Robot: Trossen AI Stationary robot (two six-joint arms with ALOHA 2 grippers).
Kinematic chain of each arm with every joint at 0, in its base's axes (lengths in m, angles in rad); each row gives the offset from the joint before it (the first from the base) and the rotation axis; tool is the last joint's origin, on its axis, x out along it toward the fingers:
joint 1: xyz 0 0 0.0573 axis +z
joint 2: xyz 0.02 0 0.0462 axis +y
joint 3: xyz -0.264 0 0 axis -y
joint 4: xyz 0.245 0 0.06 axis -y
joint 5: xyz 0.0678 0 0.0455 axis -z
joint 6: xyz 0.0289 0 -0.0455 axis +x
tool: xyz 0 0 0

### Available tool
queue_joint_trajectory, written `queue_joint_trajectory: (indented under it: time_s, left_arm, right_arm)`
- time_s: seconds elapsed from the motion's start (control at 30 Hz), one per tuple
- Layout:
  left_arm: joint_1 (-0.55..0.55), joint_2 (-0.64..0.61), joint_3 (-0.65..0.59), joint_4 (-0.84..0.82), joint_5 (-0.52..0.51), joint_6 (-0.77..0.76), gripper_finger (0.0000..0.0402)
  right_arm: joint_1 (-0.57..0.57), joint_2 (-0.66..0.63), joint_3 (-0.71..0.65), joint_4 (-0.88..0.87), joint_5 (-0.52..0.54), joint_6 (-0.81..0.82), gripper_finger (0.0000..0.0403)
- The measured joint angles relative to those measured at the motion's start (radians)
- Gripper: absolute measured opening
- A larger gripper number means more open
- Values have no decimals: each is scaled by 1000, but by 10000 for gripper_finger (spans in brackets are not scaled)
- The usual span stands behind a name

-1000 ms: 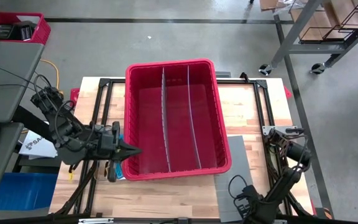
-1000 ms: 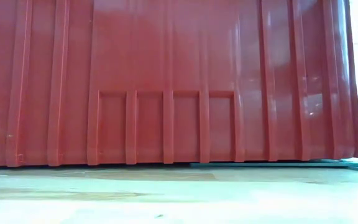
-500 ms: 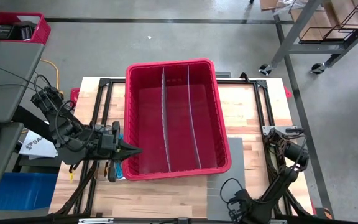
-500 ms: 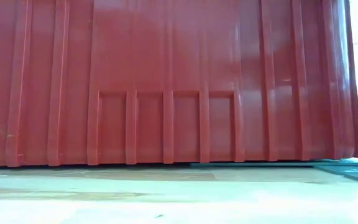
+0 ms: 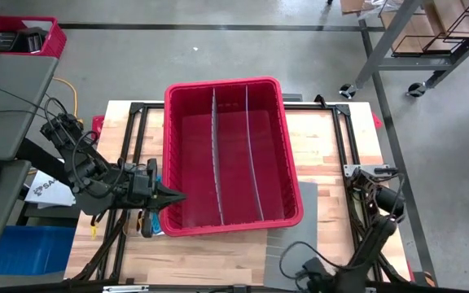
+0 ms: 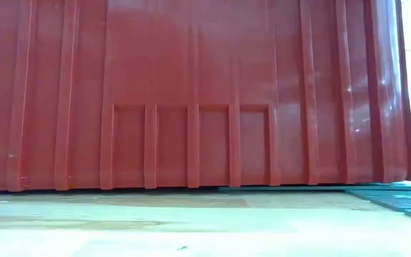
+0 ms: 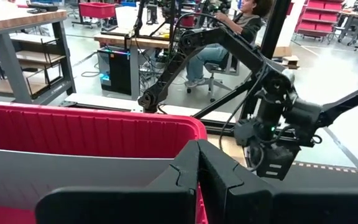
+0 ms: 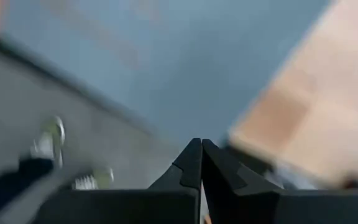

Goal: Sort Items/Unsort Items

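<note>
Table: you are looking at a pale wooden top that is carrying a black frame and a grey mat at its near right corner.
Bin: the large red bin is sitting mid-table, two thin dividers splitting it into three compartments; all three are showing bare floor. In the low view its ribbed wall is filling nearly the whole picture.
Left gripper: your left claw is hanging at the bin's near left corner, fingers pressed together, pinching nothing, tip just over the rim.
Right gripper: your right claw is sitting low at the table's near right edge, fingers pressed together, carrying nothing.
Items: you are not making out the small pieces or sticks in any view, so their place cannot be told.
</note>
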Motion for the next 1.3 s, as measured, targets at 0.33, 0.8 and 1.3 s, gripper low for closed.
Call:
queue_joint_trajectory:
  time_s: [0.33, 0.8, 1.3]
  left_arm:
    - [0, 0, 0, 3, -19, 0, 0]
    - [2, 0, 0, 2, -36, 0, 0]
    - [6, 0, 0, -3, -47, 13, 0]
  right_arm:
    - [-146, 0, -157, 40, 153, -48, 0]
    - [-83, 51, -205, 520, 187, -50, 0]
    - [73, 14, 78, 273, 102, -56, 0]
